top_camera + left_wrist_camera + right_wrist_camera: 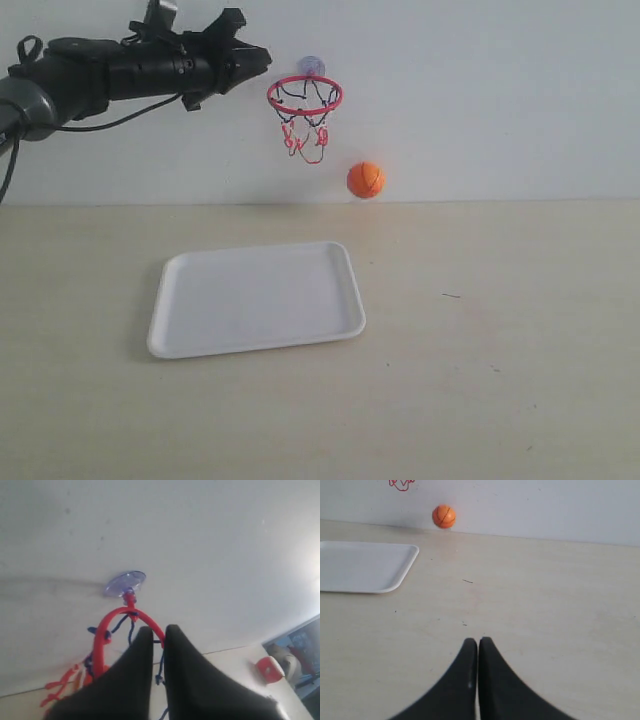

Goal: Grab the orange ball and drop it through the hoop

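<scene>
The orange ball is seen loose by the wall, below and right of the hoop. The left gripper is closed on nothing beside the rim, seemingly the drop position. The right gripper is closed and empty too.

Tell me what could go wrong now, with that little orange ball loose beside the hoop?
1. The orange ball is free, lower than the hoop and off to its side by the wall. It may bounce or roll away across the table instead of landing in the white tray.
2. The left gripper, shut and empty, sits right by the hoop's ring. A careless move could knock the hoop off the wall.
</scene>
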Action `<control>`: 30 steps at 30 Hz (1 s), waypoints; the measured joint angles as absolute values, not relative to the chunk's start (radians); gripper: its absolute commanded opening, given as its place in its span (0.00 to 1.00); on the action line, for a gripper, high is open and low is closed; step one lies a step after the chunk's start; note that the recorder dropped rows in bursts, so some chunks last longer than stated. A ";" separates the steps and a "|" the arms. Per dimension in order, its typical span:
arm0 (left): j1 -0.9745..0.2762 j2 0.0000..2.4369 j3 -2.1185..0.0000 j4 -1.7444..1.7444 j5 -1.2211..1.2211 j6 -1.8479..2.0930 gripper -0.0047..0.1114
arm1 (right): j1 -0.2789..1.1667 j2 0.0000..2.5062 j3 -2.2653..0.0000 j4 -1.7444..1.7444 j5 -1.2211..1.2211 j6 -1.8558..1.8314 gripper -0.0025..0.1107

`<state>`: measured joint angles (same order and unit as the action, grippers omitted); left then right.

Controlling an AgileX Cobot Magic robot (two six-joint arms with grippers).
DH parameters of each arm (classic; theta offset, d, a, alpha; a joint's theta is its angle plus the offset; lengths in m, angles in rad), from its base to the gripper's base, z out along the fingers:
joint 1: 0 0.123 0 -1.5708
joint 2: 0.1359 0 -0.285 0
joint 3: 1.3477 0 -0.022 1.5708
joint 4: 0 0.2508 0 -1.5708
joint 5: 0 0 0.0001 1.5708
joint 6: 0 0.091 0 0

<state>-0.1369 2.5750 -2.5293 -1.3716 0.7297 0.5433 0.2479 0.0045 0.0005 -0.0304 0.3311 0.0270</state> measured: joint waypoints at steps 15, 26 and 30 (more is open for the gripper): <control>-0.081 2.364 -2.531 -0.464 1.087 0.339 0.08 | 0.248 0.005 0.000 -0.030 0.331 0.027 0.02; -0.081 2.320 -2.371 -0.406 1.215 0.282 0.08 | 0.248 0.005 0.000 -0.030 0.331 0.027 0.02; -0.081 2.265 -2.158 -0.481 1.215 0.363 0.08 | 0.248 0.005 0.000 -0.030 0.331 0.027 0.02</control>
